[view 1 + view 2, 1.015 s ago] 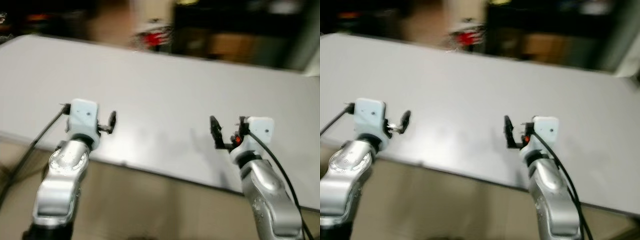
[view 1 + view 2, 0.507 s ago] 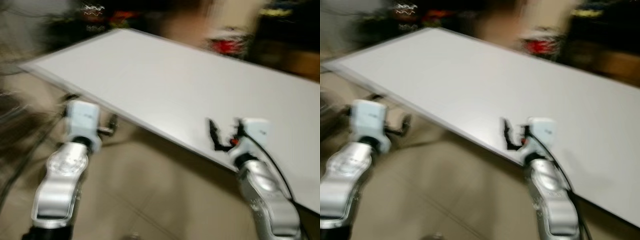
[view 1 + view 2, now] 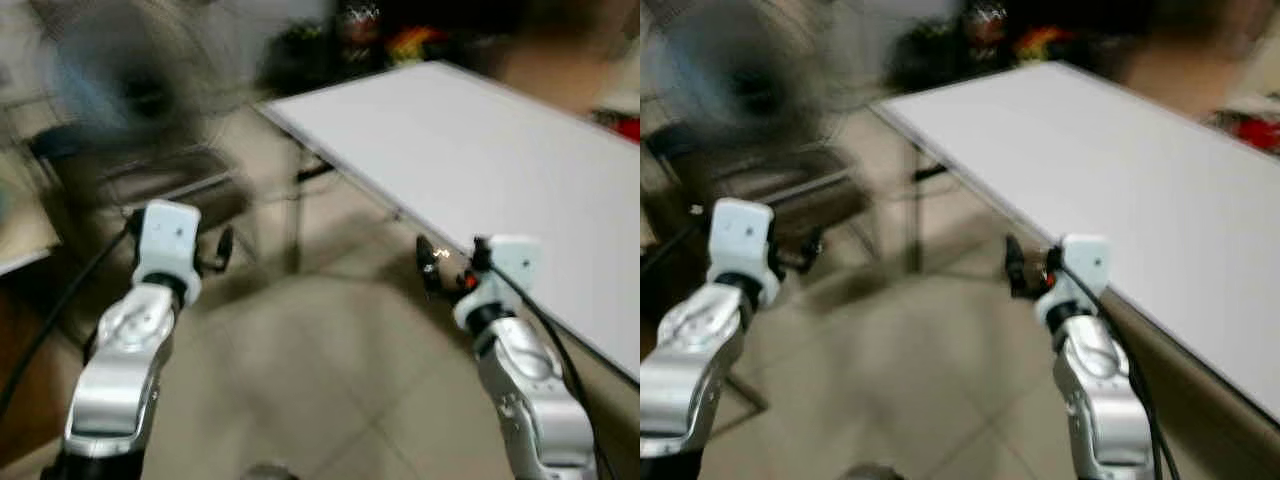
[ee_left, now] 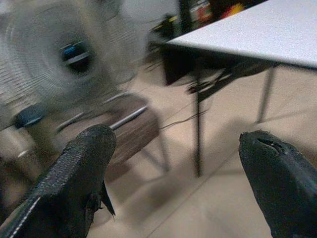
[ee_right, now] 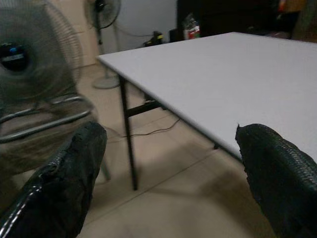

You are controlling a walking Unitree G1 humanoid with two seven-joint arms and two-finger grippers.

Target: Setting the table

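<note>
Nothing is on the white table (image 3: 500, 130) yet, as far as I can see from where I stand: its top is bare and plain, with no plate, no cup, no cutlery on the part in view. So the setting of the table, I judge, has not really begun.

Both grippers are empty. The left gripper (image 4: 173, 183) is held up in front of the robot over the tiled floor (image 3: 300, 380), with its two black fingers (image 4: 79, 173) wide apart and nothing between them. The right gripper (image 5: 168, 173) is just beside the near edge of the table, and it is spread wide too, holding nothing.

The head views are blurred, so the robot is probably turning or walking. Its cameras look toward the corner of the table and past it, where a standing fan (image 5: 29, 54) and a metal chair (image 4: 119, 129) are near the table's leg (image 5: 128, 139). I cannot find any dishes or tableware around.

What is left is almost everything: to find the things, to bring them, and to lay them on the table.
</note>
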